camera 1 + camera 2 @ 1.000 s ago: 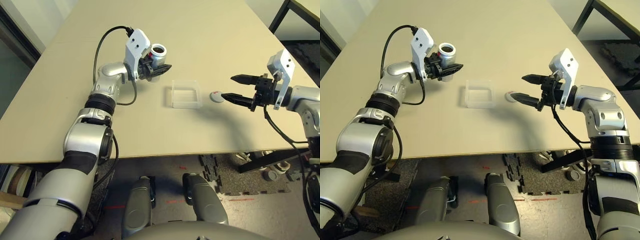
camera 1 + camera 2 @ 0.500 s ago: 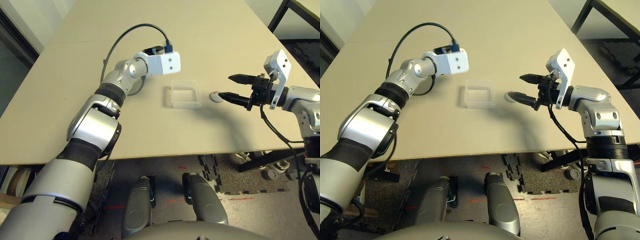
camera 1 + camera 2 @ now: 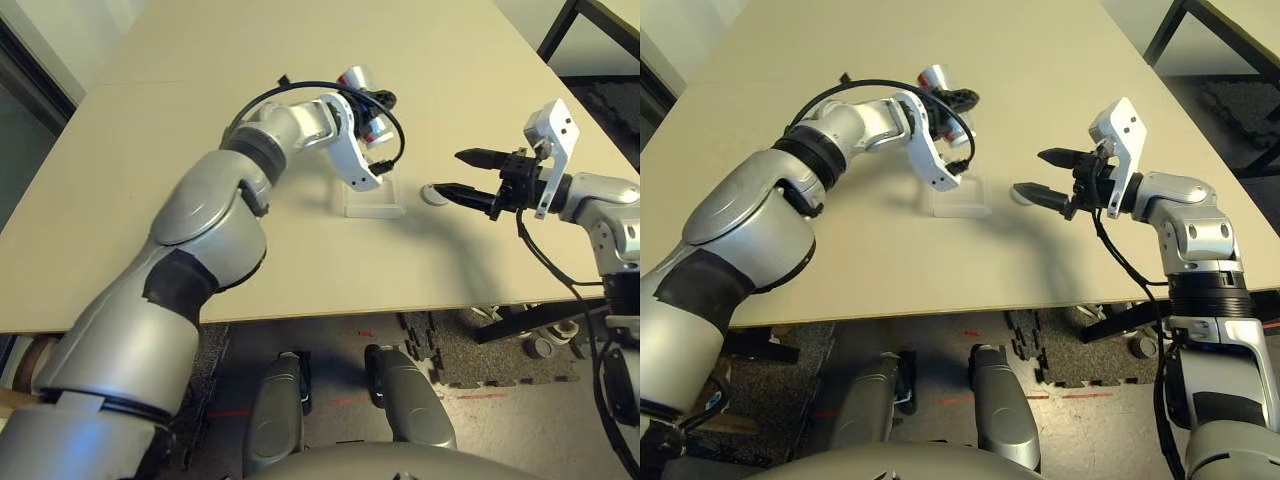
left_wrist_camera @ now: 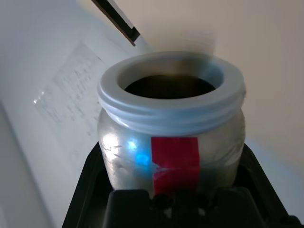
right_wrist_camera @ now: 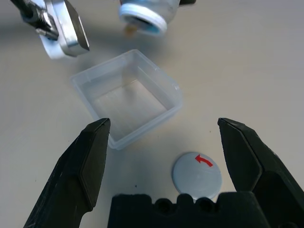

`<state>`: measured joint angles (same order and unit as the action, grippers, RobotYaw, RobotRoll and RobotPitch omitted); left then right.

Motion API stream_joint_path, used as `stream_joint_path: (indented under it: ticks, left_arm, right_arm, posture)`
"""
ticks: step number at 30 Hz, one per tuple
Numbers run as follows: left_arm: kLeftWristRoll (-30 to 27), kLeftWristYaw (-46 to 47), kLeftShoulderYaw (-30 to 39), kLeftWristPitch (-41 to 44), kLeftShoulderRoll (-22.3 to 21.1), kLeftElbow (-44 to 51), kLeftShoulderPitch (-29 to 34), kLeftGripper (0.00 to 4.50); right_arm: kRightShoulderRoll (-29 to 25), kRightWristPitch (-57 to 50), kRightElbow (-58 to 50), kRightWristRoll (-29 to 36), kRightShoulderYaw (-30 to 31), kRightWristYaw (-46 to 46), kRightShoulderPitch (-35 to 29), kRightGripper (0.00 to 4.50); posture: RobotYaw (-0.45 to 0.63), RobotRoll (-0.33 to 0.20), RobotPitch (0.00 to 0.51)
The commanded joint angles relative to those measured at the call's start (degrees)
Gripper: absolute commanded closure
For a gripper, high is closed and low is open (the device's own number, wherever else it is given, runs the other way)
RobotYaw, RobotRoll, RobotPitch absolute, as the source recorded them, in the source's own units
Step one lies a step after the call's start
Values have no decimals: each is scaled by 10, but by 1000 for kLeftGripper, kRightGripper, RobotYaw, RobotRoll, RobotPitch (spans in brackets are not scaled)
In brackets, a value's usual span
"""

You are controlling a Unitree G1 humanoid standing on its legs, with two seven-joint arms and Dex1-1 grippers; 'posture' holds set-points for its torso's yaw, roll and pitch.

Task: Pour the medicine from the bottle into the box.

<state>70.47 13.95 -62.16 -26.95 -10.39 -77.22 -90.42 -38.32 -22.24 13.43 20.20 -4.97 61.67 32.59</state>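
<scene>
My left gripper (image 3: pixel 375 105) is shut on the silver-grey bottle (image 3: pixel 356 79), whose red mark (image 4: pixel 174 151) shows between the black fingers. The bottle hangs tipped over the far edge of the clear box (image 3: pixel 373 199), its mouth (image 5: pixel 142 18) turned down towards the box. A tiny brownish pellet, the medicine (image 5: pixel 128 30), sits at the rim of that mouth. The box (image 5: pixel 128 97) looks bare inside. My right gripper (image 3: pixel 447 171) is open and hovers just right of the box, above the flat grey cap (image 3: pixel 433 193).
The grey cap (image 5: pixel 196 175) with a red arrow lies on the table right of the box, between my right gripper's fingers (image 5: pixel 90 161) as seen from the wrist. My left forearm (image 3: pixel 290 125) and its black cable reach across the table above the box's left side.
My left arm has swung right from beside the box to over it, and the wrist has rolled, tipping the bottle from upright to mouth down. The right gripper has barely moved.
</scene>
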Motion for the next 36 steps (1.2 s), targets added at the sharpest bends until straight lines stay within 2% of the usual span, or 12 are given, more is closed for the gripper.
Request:
stream_joint_path:
  ticks: [1,5,9,12,15,17,21,26,32,36]
  left_arm:
    - [17,6,-15,8,11,-9,-19,1926]
    - [-6,-18,7,2,11,-14,-18,1926]
    - [-54,-67,54,-12,2,-16,-3,1926]
    - [-148,-162,145,-15,-10,-20,22,1926]
    - [-270,-274,266,16,-19,-19,50,1926]
    - [-331,-326,329,42,-24,-13,64,1926]
    - [-455,-401,459,105,-34,-3,98,1926]
    - [-595,-442,602,173,-39,16,146,1926]
    - [-673,-444,679,197,-39,38,205,1926]
    - [-700,-426,708,168,-32,46,233,1926]
  right_arm:
    - [2,-7,-17,3,10,2,-10,0]
    - [2,-10,-20,3,9,1,-11,0]
    - [-3,-7,-20,-2,14,6,-13,0]
    - [-8,2,-18,-11,22,13,-14,0]
    - [-12,9,-15,-15,29,17,-13,0]
    - [-13,12,-14,-18,33,20,-12,0]
    - [-13,15,-13,-20,36,25,-13,0]
    - [-15,21,-13,-23,43,30,-13,0]
    - [-21,20,-14,-19,44,34,-14,0]
    - [-26,21,-11,-19,44,38,-13,0]
  posture:
    - [-141,0,145]
    - [-144,0,148]
    - [-139,0,151]
    - [-134,0,152]
    - [-127,0,154]
    - [-123,0,154]
    - [-110,0,156]
    - [-103,0,158]
    - [-97,0,162]
    - [-101,0,162]
